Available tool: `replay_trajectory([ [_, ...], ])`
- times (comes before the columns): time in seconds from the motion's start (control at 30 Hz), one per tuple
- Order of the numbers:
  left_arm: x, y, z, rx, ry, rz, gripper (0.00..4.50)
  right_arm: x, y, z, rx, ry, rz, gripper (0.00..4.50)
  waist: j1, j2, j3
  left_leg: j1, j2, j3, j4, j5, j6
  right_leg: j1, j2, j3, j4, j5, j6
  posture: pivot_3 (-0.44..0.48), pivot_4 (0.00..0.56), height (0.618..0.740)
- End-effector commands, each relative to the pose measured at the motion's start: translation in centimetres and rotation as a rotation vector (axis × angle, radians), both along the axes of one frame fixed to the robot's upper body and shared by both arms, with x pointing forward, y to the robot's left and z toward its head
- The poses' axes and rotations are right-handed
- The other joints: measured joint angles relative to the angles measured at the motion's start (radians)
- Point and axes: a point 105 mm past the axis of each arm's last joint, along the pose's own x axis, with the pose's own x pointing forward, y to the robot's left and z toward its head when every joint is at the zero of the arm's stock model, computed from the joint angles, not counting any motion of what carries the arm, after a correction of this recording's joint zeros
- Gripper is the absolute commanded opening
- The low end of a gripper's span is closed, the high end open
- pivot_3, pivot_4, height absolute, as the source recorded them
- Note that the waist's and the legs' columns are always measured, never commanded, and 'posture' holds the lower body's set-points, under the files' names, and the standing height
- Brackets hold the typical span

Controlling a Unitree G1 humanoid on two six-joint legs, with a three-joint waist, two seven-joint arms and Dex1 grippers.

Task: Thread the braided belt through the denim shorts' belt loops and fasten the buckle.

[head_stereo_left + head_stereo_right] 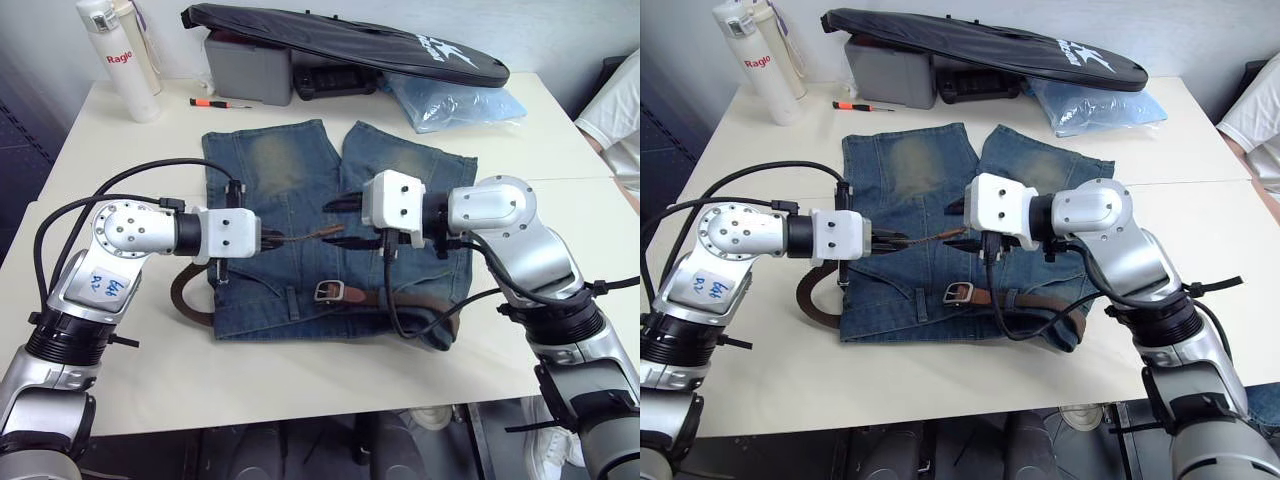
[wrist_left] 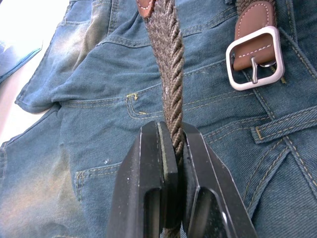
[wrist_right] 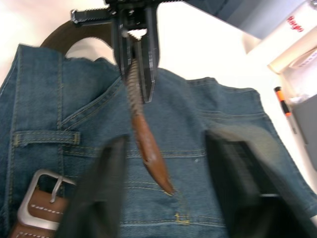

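The denim shorts (image 1: 300, 190) lie flat on the table, waistband nearest me. Along the waistband runs the braided belt (image 1: 420, 300), with the buckle (image 1: 330, 291) lying on the denim near the middle. The belt curves off the shorts' left side (image 1: 180, 290) and comes back up to my left gripper (image 1: 268, 240), which is shut on the braided part (image 2: 171, 114). Its brown leather tip (image 3: 148, 153) sticks out over the shorts toward my right gripper (image 1: 345, 222). That gripper is open, one finger on each side of the tip, apart from it. A belt loop (image 2: 270, 131) lies near the buckle.
At the back stand a white bottle (image 1: 120, 60), a grey box (image 1: 248, 68), a long black bag (image 1: 340, 40) and a blue plastic bag (image 1: 455, 100). A small screwdriver (image 1: 215, 102) lies behind the shorts. A person's sleeve (image 1: 615, 110) shows at the right edge.
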Motion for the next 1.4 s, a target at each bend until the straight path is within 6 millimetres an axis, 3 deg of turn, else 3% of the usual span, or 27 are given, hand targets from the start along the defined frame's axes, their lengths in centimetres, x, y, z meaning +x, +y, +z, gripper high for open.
replay_trajectory([
  [0.03,0.1,0.2,1.4,-0.031,-0.041,0.025,0.0,-0.6,0.5,1.1,0.025,-0.04,0.035,0.56,0.0,0.0,0.0,0.0,0.0,0.0,0.0,0.0,0.0,0.0,0.0,0.0,0.0,0.0,0.0,0.0,0.15,0.74],
  [0.07,0.1,0.2,1.5,-0.036,-0.038,0.032,0.0,-0.7,0.5,1.1,0.025,-0.04,0.036,0.11,0.0,0.0,0.0,0.0,0.0,0.0,0.0,0.0,0.0,0.0,0.0,0.0,0.0,0.0,0.0,0.0,0.15,0.74],
  [0.13,0.3,0.4,1.8,-0.127,0.021,0.079,0.0,-0.6,0.5,1.1,0.027,-0.035,0.035,0.05,0.001,0.0,0.0,0.0,0.0,0.0,0.0,0.0,0.0,0.0,0.0,0.0,0.0,0.0,0.0,0.0,0.15,0.74],
  [0.3,0.5,3.3,3.8,-0.6,0.439,0.35,2.04,0.0,0.6,0.2,0.022,-0.045,0.007,0.0,-0.003,0.0,0.0,0.0,0.0,0.0,0.0,0.0,0.0,0.0,0.0,0.0,0.001,0.0,0.0,0.0,0.15,0.74],
  [0.37,-0.5,4.4,3.8,-0.693,0.615,0.434,2.93,0.1,0.7,-0.1,0.021,-0.059,0.003,0.0,-0.006,0.0,0.0,0.001,0.001,0.0,0.0,0.0,0.0,0.0,0.0,0.0,0.001,0.0,0.0,0.0,0.15,0.74],
  [0.43,-2.1,5.6,4.2,-0.8,0.806,0.484,3.39,0.3,0.7,-0.5,0.015,-0.083,-0.007,0.0,-0.007,0.0,0.0,0.001,0.001,0.0,0.0,0.0,0.0,0.0,0.0,0.0,0.001,0.0,0.0,0.0,0.15,0.74],
  [0.53,-3.9,7.3,4.7,-0.876,0.967,0.515,4.48,0.5,0.8,-1.1,0.009,-0.101,-0.013,0.0,-0.013,0.0,0.0,0.001,0.001,0.0,0.0,0.0,0.0,0.0,0.0,0.0,0.002,0.0,0.0,0.0,0.15,0.74],
  [0.67,-5.0,8.5,4.6,-0.889,1.041,0.54,4.48,0.7,0.9,-1.6,0.004,-0.112,-0.015,0.0,-0.024,0.0,0.0,0.002,0.001,-0.001,0.0,0.0,0.0,0.0,0.0,0.0,0.002,0.0,0.0,0.0,0.15,0.74],
  [0.73,-6.7,8.8,4.9,-0.867,1.265,0.47,4.48,0.7,1.1,-1.5,0.007,-0.137,-0.009,0.0,-0.025,0.0,0.0,0.002,0.001,-0.002,0.0,0.0,0.0,0.001,0.0,0.0,0.002,0.0,0.0,0.0,0.15,0.74],
  [0.8,-7.6,9.1,5.4,-0.882,1.373,0.452,4.48,0.7,1.1,-1.5,0.008,-0.149,-0.005,0.0,-0.027,0.0,0.0,0.003,0.001,-0.003,0.0,0.0,-0.001,0.001,0.0,0.0,0.002,0.0,0.0,0.0,0.15,0.74],
  [0.9,-8.8,7.7,3.2,-0.819,1.547,0.464,4.48,0.9,1.6,-1.1,0.009,-0.244,0.011,0.0,-0.027,0.0,0.0,0.003,0.002,-0.003,-0.001,0.0,-0.002,0.001,0.0,0.001,0.002,0.0,-0.001,0.0,0.15,0.74],
  [1.0,-7.8,6.9,1.4,-0.847,1.53,0.5,4.48,0.8,2.1,-0.7,0.019,-0.331,0.043,0.0,-0.022,0.004,0.002,0.005,0.0,0.0,-0.002,0.0,-0.002,0.001,-0.002,0.003,0.002,-0.001,-0.001,0.0,0.15,0.74],
  [1.2,-3.3,5.2,-0.1,-1.192,1.397,0.544,4.48,-0.2,2.9,-0.2,0.08,-0.472,0.08,0.0,-0.024,0.002,0.001,0.004,0.0,-0.001,0.0,0.0,-0.002,0.001,-0.001,0.002,0.003,-0.001,-0.001,0.0,0.15,0.74],
  [1.4,-1.2,2.3,0.6,-1.586,1.301,0.667,4.48,-0.9,3.3,-1.1,0.099,-0.503,0.078,0.0,-0.023,-0.001,0.0,0.004,0.0,-0.001,0.003,0.0,-0.002,0.002,-0.001,0.001,0.003,0.0,0.0,0.0,0.15,0.74],
])
